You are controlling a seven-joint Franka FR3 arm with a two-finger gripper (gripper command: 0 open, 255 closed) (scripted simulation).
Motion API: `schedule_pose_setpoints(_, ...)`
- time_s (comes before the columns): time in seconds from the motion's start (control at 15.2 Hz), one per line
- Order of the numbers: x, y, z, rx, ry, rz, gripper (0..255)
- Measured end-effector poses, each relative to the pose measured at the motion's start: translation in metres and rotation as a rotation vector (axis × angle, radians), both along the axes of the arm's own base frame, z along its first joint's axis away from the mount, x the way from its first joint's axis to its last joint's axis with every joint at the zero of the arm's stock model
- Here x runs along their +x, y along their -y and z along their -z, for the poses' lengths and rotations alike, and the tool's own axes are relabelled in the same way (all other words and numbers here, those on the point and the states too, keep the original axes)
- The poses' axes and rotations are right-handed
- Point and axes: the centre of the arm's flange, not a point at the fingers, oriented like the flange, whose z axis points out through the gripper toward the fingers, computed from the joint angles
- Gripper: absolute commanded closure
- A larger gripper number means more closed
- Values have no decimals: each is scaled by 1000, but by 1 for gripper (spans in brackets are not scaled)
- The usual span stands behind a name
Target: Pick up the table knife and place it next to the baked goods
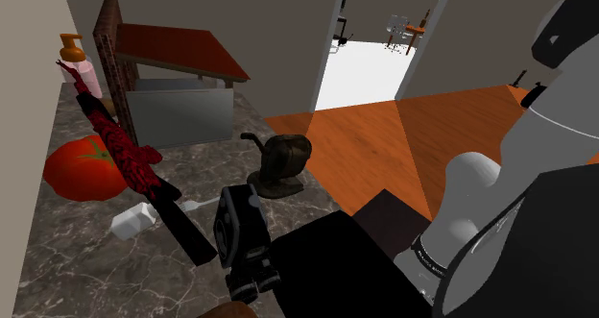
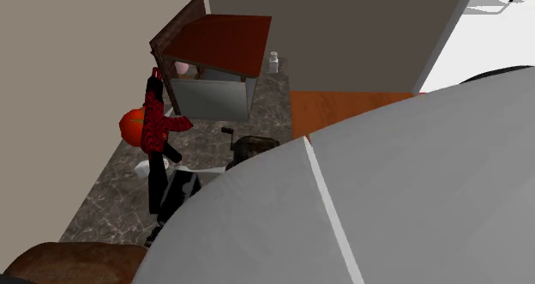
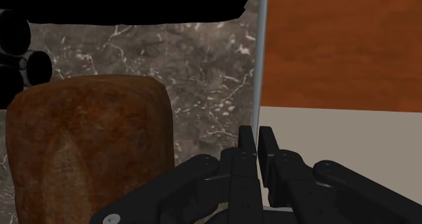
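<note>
A thin silver table knife (image 3: 261,53) stands edge-on between my black fingers and runs straight out from them. My gripper (image 3: 258,138) is shut on the knife's near end. Right beside the gripper lies a brown loaf of bread (image 3: 88,148) on the dark marble counter (image 3: 203,74). In the shoulder view the gripper (image 1: 251,285) is out of sight. The loaf (image 2: 73,263) sits at the lower left corner of the second exterior view.
A long red-and-black toy gun (image 1: 134,162) lies across the counter, with a red tomato (image 1: 82,167) and a small white box (image 1: 132,220) beside it. Farther back are a grey box with a red lid (image 1: 178,95), a soap pump (image 1: 79,66) and a brown object (image 1: 281,162). The counter edge drops to orange floor (image 1: 384,143).
</note>
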Motion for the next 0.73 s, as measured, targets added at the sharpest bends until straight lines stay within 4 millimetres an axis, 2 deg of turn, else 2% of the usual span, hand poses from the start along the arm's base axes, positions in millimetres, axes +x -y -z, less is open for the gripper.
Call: schedule_pose_setpoints(0.73,0,0,57,1,0,0,255)
